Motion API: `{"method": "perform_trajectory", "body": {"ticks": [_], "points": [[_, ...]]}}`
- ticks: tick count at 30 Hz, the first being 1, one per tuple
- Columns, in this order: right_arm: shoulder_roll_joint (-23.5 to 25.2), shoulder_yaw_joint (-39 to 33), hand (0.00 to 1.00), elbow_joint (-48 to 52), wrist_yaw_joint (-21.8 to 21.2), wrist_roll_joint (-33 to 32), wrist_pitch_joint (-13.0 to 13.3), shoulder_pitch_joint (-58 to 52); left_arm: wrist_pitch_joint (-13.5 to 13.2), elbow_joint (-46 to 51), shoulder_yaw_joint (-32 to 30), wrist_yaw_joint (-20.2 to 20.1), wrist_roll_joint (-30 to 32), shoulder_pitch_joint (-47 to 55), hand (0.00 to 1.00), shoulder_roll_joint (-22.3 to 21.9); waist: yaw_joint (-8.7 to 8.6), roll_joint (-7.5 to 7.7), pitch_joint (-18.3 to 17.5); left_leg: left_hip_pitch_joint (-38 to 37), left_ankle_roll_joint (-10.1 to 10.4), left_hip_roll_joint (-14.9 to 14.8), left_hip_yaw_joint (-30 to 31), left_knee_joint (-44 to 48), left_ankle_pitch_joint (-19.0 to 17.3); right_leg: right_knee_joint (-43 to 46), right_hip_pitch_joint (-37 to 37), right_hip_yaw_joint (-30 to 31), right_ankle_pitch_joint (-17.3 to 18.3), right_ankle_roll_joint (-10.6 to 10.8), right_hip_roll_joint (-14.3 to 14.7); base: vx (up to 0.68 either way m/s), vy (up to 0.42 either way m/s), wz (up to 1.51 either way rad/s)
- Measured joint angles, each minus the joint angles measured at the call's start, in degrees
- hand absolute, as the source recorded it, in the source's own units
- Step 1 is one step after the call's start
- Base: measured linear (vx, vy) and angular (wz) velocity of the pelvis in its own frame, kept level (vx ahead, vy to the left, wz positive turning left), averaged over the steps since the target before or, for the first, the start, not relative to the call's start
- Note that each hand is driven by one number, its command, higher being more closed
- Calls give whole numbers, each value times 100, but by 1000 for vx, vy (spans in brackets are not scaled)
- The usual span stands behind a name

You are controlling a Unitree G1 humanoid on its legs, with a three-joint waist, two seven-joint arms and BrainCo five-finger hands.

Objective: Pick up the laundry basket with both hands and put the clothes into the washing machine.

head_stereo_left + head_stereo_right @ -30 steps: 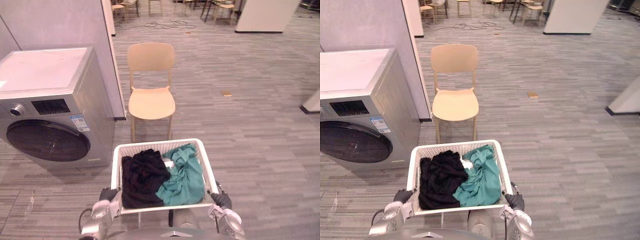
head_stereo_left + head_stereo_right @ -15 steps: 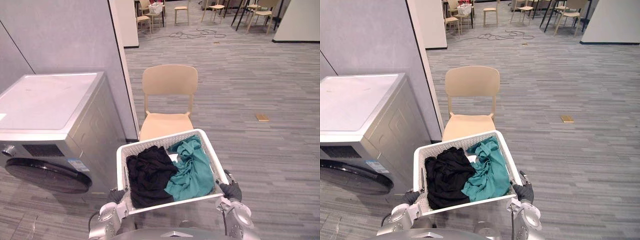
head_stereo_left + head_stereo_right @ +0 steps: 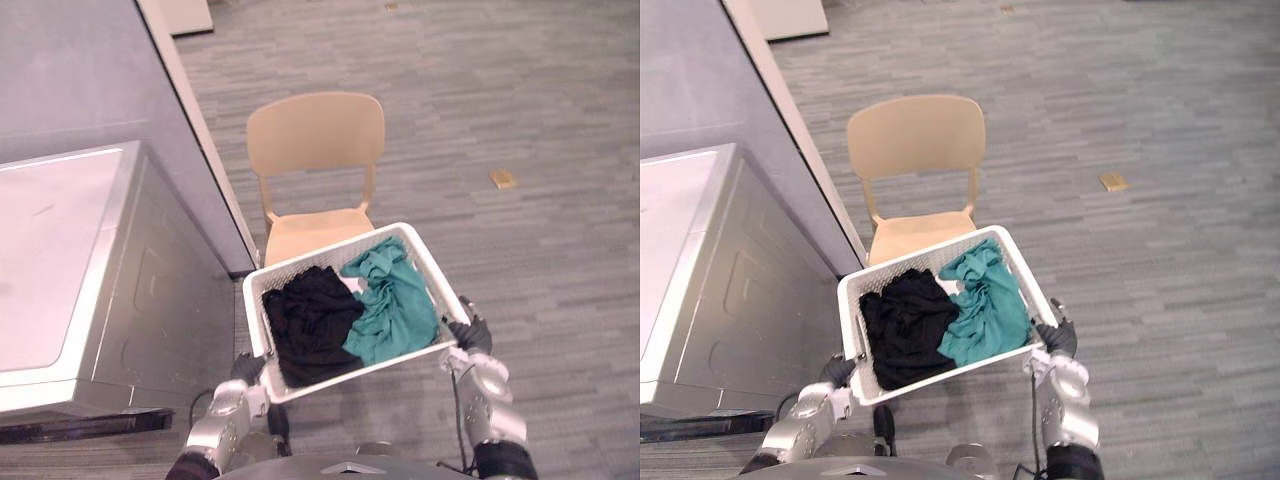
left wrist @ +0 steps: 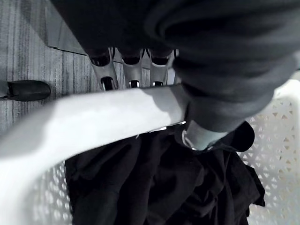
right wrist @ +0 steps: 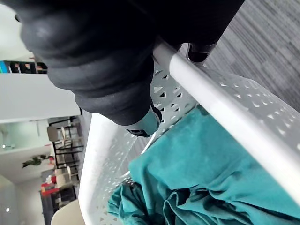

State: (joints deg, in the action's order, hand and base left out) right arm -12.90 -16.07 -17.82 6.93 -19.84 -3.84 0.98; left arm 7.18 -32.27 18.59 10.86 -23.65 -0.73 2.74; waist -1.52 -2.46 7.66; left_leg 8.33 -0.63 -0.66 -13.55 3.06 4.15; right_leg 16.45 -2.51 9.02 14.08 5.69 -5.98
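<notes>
Left hand (image 3: 247, 368): fingers (image 4: 133, 70) curled under the rim at the left end of the laundry basket (image 3: 330, 254), thumb clamped against the inner wall. Right hand (image 3: 472, 334): the same clamped grip on the rim at the right end. The white perforated basket is held off the floor between both hands. Contents: a black garment (image 3: 312, 318) on the left, touching a teal garment (image 3: 393, 305) on the right. A beige chair (image 3: 315, 135) stands just beyond the basket. The washing machine (image 3: 60, 250) stands near, to the left.
</notes>
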Motion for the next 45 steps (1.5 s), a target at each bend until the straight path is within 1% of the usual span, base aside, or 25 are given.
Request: {"method": "perform_trajectory", "body": {"ticks": [1, 2, 3, 4, 5, 6, 8, 9, 10, 12, 14, 16, 17, 18, 20, 23, 26, 30, 31, 34, 35, 38, 40, 42, 45], "points": [[-120, 2, 100, -87, 17, -7, 18, 175, 0, -66, 62, 1, -23, -185, 100, -3, -36, -74, 45, 89, -8, -26, -29, -32, 40, 8, -128, 14, -53, 5, 25, -73, 14, -34], [-326, 16, 100, -281, 104, -12, 43, 607, -4, -219, 144, 2, -108, -641, 100, 3, -80, -110, 240, 282, -33, -60, -80, -64, 131, 42, -379, 88, -119, 12, 57, -112, 16, -40], [-525, 31, 100, -492, 194, -26, 70, 1061, -10, -388, 165, 10, -119, -1143, 100, 11, -121, -96, 455, 493, -34, -76, -94, -117, 207, 92, -675, 164, -132, 22, 100, -140, 9, -39], [-637, 43, 100, -623, 214, -57, 102, 1310, -18, -495, 172, 15, -136, -1422, 100, 33, -162, -102, 583, 605, -50, -79, -98, -147, 268, 119, -810, 178, -152, 37, 119, -167, 6, -24], [-875, 116, 100, -856, 256, -136, 137, 1784, -26, -703, 166, 40, -166, -2012, 100, 79, -244, -115, 844, 854, -80, -99, -94, -193, 418, 175, -1115, 203, -236, 69, 128, -152, 18, -11], [-997, 182, 100, -929, 303, -204, 143, 1983, -27, -804, 155, 58, -188, -2298, 100, 87, -258, -109, 951, 976, -83, -107, -94, -227, 471, 203, -1276, 219, -255, 71, 137, -216, 46, -11], [-1294, 344, 100, -1143, 451, -378, 154, 2689, -37, -1190, 118, 83, -226, -3298, 100, 203, -273, -109, 1405, 1228, -112, -95, -98, -389, 694, 331, -1685, 282, -283, 111, 145, -197, 45, -12], [-1320, 389, 100, -1147, 493, -483, 174, 2800, -74, -1207, 110, 101, -258, -3453, 100, 254, -260, -115, 1445, 1302, -100, -94, -102, -437, 744, 386, -1813, 292, -285, 115, 150, -123, 21, -11], [-1326, 421, 100, -1137, 581, -594, 264, 2974, -107, -1246, 54, 119, -327, -3784, 100, 381, -209, -117, 1496, 1460, -92, -98, -112, -463, 809, 525, -2058, 297, -285, 116, 165, -101, 5, -10], [-1326, 597, 100, -1076, 618, -774, 303, 3241, -106, -1464, -8, 150, -527, -4383, 100, 667, -145, -111, 1504, 1671, -75, -133, -177, -542, 924, 708, -2412, 300, -285, 115, 208, -93, -7, -11], [-1301, 902, 100, -957, 650, -903, 343, 3678, -123, -1623, -88, 160, -751, -5044, 100, 1155, -9, -107, 1512, 1977, -30, -202, -305, -561, 943, 801, -2829, 258, -292, 107, 231, -77, -19, -24], [-1228, 986, 100, -944, 666, -958, 356, 3966, -163, -1623, -198, 167, -794, -5325, 100, 1409, 70, -108, 1514, 2145, -20, -246, -418, -562, 952, 778, -3032, 236, -342, 112, 231, -26, 1, -26], [-1223, 1130, 100, -753, 737, -1002, 359, 4062, -171, -1623, -291, 197, -875, -5549, 100, 1584, 108, -112, 1522, 2274, -26, -281, -536, -556, 963, 748, -3165, 212, -422, 112, 231, 18, 16, -16], [-1215, 1145, 100, -665, 748, -1008, 361, 4065, -173, -1623, -291, 208, -881, -5620, 100, 1652, 104, -110, 1536, 2298, -77, -283, -536, -553, 1007, 740, -3177, 202, -441, 120, 230, 66, 24, 0], [-1211, 1153, 100, -543, 758, -1018, 364, 4093, -195, -1621, -301, 211, -889, -5793, 100, 1743, 99, -107, 1566, 2354, -95, -279, -533, -541, 1026, 720, -3176, 115, -487, 120, 208, 131, 35, 16], [-1213, 1319, 100, -554, 838, -1023, 366, 4338, -214, -1619, -388, 224, -958, -5859, 100, 1873, 121, -63, 1630, 2377, -62, -289, -548, -510, 1002, 721, -3178, 101, -487, 120, 209, 100, 19, 5], [-1227, 1539, 100, -591, 853, -1023, 366, 4589, -229, -1624, -531, 277, -1003, -5886, 100, 1988, 145, -61, 1637, 2482, -1, -315, -584, -438, 959, 742, -3264, 101, -489, 118, 219, 86, 9, -1], [-1230, 1649, 100, -920, 858, -1039, 365, 4823, -230, -1682, -529, 280, -1003, -6005, 100, 2049, 140, -60, 1638, 2552, -1, -326, -673, -409, 958, 743, -3305, 94, -491, 117, 224, 74, 21, 3], [-1240, 1710, 100, -1041, 859, -1144, 365, 4903, -230, -1785, -529, 282, -1002, -6079, 100, 2057, 133, -60, 1638, 2552, -1, -327, -687, -409, 958, 742, -3304, 95, -500, 118, 225, 53, 20, -2], [-1242, 1840, 100, -1255, 854, -1146, 364, 5115, -242, -1871, -531, 298, -999, -6161, 100, 2125, 144, -60, 1638, 2560, -1, -395, -720, -411, 958, 651, -3304, 99, -631, 120, 281, 40, 16, -11], [-1244, 1892, 0, -1343, 859, -1157, 362, 5199, -262, -1897, -531, 312, -999, -6170, 0, 2126, 145, -60, 1638, 2562, -1, -418, -725, -411, 958, 627, -3303, 102, -675, 105, 305, 30, 15, -14], [-1254, 1942, 0, -1524, 861, -1212, 360, 5418, -284, -2040, -621, 341, -1142, -6304, 0, 2136, 142, -60, 1638, 2602, 0, -444, -725, -412, 958, 609, -3339, 102, -704, 101, 328, 17, 11, -3], [-1256, 1976, 0, -1534, 851, -1249, 360, 5501, -411, -2036, -848, 328, -1276, -6390, 0, 2139, 117, -60, 1638, 2672, 0, -455, -719, -409, 958, 570, -3383, 99, -704, 101, 335, 0, 0, 0], [-1253, 2112, 0, -1746, 814, -1254, 356, 5679, -488, -2036, -954, 332, -1273, -6563, 0, 2139, 100, -60, 1638, 2742, 7, -460, -720, -409, 964, 504, -3418, 99, -708, 96, 335, 0, 0, 0], [-1254, 2248, 0, -1753, 798, -1254, 356, 5713, -510, -2036, -964, 334, -1242, -6667, 0, 2145, 91, -60, 1637, 2752, 41, -464, -714, -407, 990, 492, -3422, 98, -728, 86, 335, 0, 0, 0]]}}
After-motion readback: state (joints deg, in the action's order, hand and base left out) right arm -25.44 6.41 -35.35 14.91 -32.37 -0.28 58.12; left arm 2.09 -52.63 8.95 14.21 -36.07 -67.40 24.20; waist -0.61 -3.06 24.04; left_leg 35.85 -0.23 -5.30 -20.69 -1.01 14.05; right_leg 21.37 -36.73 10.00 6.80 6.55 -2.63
